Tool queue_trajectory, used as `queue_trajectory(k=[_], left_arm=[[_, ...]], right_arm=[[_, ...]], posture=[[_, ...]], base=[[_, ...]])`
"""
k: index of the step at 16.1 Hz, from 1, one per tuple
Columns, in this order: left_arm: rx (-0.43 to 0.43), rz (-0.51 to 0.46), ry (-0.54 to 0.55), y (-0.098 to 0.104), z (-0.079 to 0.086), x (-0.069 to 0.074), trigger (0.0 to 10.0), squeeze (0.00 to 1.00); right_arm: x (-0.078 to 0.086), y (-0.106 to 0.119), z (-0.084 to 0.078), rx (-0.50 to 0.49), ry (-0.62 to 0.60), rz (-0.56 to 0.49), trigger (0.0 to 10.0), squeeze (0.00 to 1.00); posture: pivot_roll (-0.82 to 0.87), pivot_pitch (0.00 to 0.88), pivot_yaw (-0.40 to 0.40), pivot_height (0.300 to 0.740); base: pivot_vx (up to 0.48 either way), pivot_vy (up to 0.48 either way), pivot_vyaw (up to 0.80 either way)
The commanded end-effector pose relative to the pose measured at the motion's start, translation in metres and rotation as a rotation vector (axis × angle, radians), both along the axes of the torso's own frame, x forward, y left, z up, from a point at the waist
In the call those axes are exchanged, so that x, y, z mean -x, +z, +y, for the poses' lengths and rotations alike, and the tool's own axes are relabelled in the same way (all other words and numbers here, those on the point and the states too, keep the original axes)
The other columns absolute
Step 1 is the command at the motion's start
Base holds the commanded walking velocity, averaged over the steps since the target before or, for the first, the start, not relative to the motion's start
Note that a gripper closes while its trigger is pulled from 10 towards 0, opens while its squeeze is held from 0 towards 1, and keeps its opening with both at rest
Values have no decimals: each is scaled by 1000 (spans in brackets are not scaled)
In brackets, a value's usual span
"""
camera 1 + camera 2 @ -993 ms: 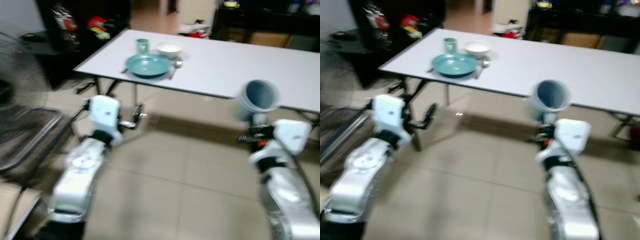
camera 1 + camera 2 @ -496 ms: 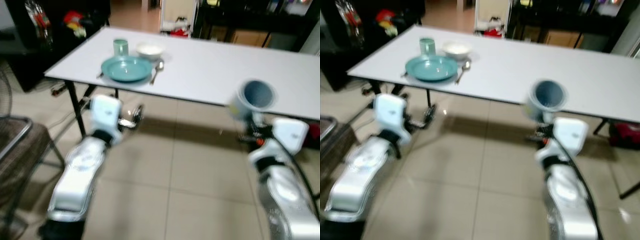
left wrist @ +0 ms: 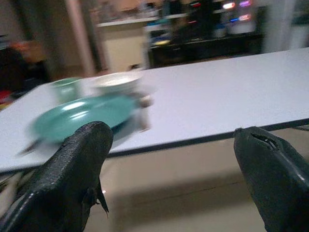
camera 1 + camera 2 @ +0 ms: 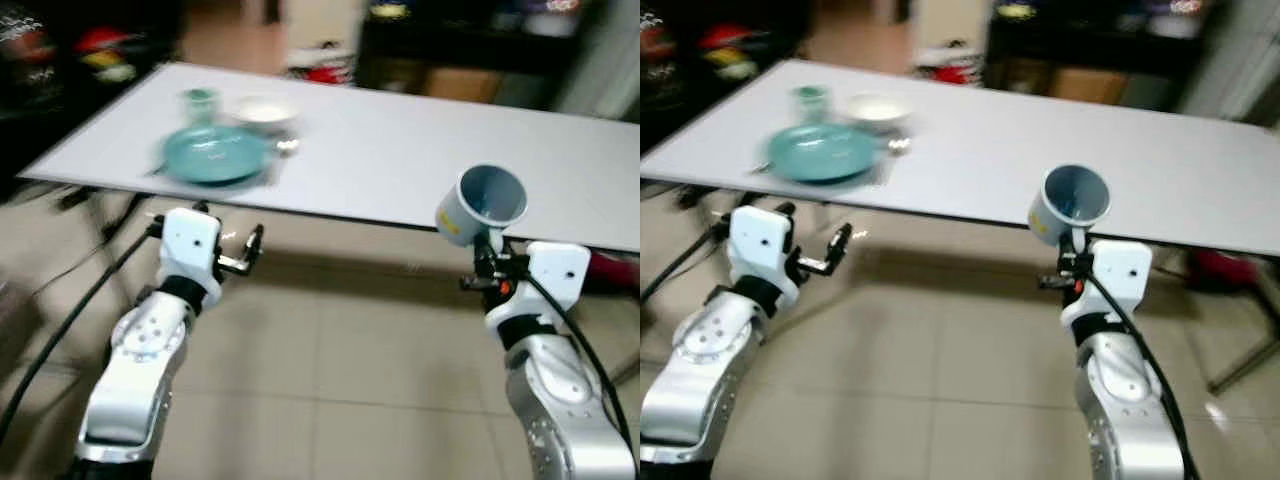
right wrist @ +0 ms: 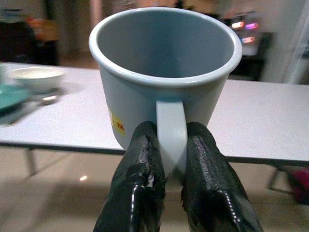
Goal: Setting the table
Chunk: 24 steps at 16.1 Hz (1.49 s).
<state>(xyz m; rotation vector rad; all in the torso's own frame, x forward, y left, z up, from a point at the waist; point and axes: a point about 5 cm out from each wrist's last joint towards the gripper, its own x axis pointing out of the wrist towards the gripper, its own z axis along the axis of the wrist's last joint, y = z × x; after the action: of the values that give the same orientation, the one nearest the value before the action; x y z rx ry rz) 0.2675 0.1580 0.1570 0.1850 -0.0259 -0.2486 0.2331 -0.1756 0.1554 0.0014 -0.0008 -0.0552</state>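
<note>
My right gripper [image 4: 487,256] is shut on the handle of a pale blue mug [image 4: 480,203], held upright just before the near edge of the long white table [image 4: 400,150]. In the right wrist view both fingers [image 5: 140,193] pinch the mug [image 5: 164,67] by its handle. At the table's far left lie a teal plate [image 4: 213,154], a small green cup [image 4: 198,100], a white bowl [image 4: 262,110] and a spoon [image 4: 283,147]. My left gripper [image 4: 253,250] is open with nothing in it, above table height in front of the table edge; its left finger partly hides the plate [image 3: 82,113].
Tiled floor [image 4: 340,360] lies between me and the table. Dark shelving [image 4: 470,40] stands behind the table, with red things [image 4: 100,45] at the far left. A table leg [image 4: 1250,365] and something red [image 4: 1215,268] sit under the table at right.
The whole picture has shifted as the camera turned right and drew nearer the table. The chair and fan at left have left the picture. The mug stays held in my right gripper.
</note>
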Motion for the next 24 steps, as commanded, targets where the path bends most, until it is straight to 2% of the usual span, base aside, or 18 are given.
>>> queue_trajectory(k=[1, 5, 9, 15, 24], left_arm=[[5, -15, -42, 3, -11, 1, 10000, 0], [12, -15, -48, 3, -13, 1, 10000, 0], [20, -22, -43, 4, -16, 0, 10000, 0], [24, -34, 11, 5, -9, -3, 10000, 0], [27, -34, 0, 5, -12, -5, 10000, 0]], right_arm=[[-1, 2, -9, 8, -35, -7, 10000, 0], [2, -1, -13, 3, -50, 0, 10000, 0], [3, -4, -13, -4, -50, 12, 10000, 0], [6, -19, -11, -63, -28, 73, 10000, 0], [3, -16, -10, -67, -6, 66, 10000, 0]], posture=[[-24, 0, -66, 740], [-31, 0, -67, 740], [-31, 0, -66, 740], [-24, 0, -67, 740], [-31, 0, -66, 740]], base=[[307, 0, 0], [305, 0, 0], [310, 0, -731], [306, 0, 0], [303, 0, 0]])
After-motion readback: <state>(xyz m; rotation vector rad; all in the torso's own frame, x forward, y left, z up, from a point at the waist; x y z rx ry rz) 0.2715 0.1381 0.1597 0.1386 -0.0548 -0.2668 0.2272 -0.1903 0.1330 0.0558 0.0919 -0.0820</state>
